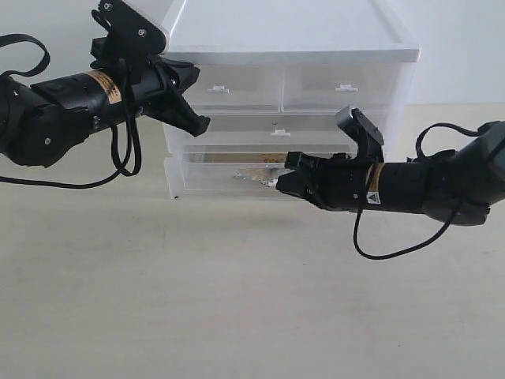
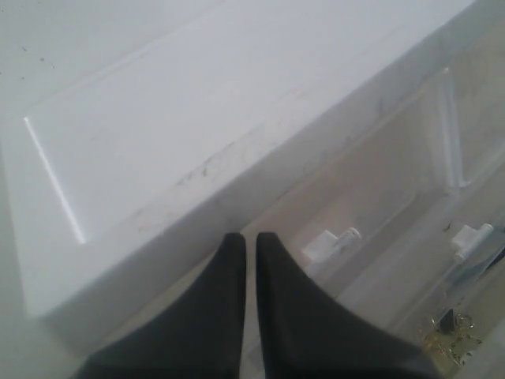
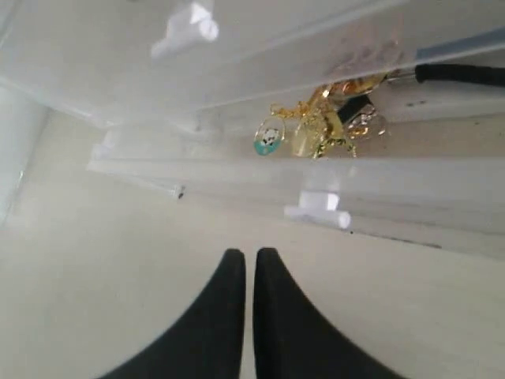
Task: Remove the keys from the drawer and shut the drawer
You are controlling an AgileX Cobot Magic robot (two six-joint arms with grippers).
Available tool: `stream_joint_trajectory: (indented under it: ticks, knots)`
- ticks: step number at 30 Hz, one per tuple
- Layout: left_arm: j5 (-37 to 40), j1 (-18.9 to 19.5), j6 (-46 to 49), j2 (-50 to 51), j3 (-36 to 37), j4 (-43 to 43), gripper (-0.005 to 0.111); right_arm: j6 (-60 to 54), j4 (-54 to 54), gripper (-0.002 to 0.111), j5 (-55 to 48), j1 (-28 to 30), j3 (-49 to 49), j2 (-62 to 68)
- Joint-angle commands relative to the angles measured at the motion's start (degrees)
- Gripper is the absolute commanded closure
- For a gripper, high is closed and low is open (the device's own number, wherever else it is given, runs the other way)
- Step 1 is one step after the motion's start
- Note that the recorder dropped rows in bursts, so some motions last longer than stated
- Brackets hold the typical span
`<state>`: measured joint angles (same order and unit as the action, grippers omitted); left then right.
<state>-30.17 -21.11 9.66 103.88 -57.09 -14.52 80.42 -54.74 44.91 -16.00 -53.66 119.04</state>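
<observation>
The keys (image 3: pixel 325 118) are a gold bunch with a small round charm (image 3: pixel 268 138), lying inside the drawer (image 3: pixel 410 181) and seen through its translucent front. In the exterior view the keys (image 1: pixel 254 175) show faintly in the drawer (image 1: pixel 209 178), the lowest tier. My right gripper (image 3: pixel 250 254) is shut with nothing in it. It hovers over the table just in front of the drawer's white tab handle (image 3: pixel 319 207). In the exterior view my right gripper (image 1: pixel 279 179) sits at the drawer's front. My left gripper (image 1: pixel 202 122) is shut and empty at the unit's upper left corner.
The white three-tier unit (image 1: pixel 292 35) stands at the back of the beige table (image 1: pixel 237 300). Its flat top (image 2: pixel 197 118) fills the left wrist view, with my left gripper (image 2: pixel 248 237) over its front edge. Near it is a top drawer's tab handle (image 2: pixel 331 243).
</observation>
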Motion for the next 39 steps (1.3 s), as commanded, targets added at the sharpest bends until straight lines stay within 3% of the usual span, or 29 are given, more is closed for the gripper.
stream_joint_trajectory:
  ticks: [1, 8, 12, 14, 15, 16, 17, 18, 20, 22, 27, 39]
  knots:
    - [0.04, 0.00, 0.23, 0.20, -0.25, 0.71, 0.103, -0.91, -8.60, 0.109, 0.97, 0.02, 0.31, -2.93]
    - [1.45, 0.00, 0.23, 0.20, -0.25, 0.71, 0.103, 0.27, -21.54, 0.109, -4.85, 0.02, 0.55, -11.13]
    - [1.53, 0.00, 0.23, 0.20, -0.25, 0.71, 0.103, 0.40, -39.00, 0.101, -8.21, 0.02, 0.55, -18.12]
    - [1.53, 0.00, 0.23, 0.20, -0.25, 0.71, 0.103, -1.15, -45.21, 0.087, -11.34, 0.02, 0.55, -21.46]
    - [1.51, 0.00, 0.04, 0.20, -0.25, 0.71, 0.103, -8.82, -45.21, 0.071, -12.29, 0.02, 0.50, -22.08]
    - [1.51, 0.00, 0.04, 0.20, -0.25, 0.71, 0.103, -12.28, -45.21, 0.064, -12.81, 0.02, 0.36, -22.08]
    - [1.68, 0.00, 0.07, 0.20, -0.25, 0.71, 0.103, -16.14, -45.21, 0.047, -14.87, 0.02, 0.36, -21.95]
    - [1.68, 0.00, 0.07, 0.20, -0.25, 0.71, 0.103, -16.58, -45.21, 0.044, -16.87, 0.02, 0.36, -21.85]
    - [1.52, 0.00, 0.07, 0.20, -0.25, 0.71, 0.103, -18.40, -45.21, 0.050, -24.45, 0.02, 0.36, -21.82]
    - [1.43, 0.00, 0.07, 0.20, -0.25, 0.71, 0.103, -27.75, -45.21, 0.057, -23.70, 0.02, 0.36, -21.71]
    - [1.20, 0.00, 0.07, 0.20, -0.25, 0.71, 0.103, -37.79, -45.21, 0.057, -26.72, 0.02, -0.16, -18.28]
    - [1.22, 0.00, 0.20, 0.20, -0.25, 0.60, 0.103, -35.21, -45.21, 0.057, -27.35, 0.02, -5.31, -13.78]
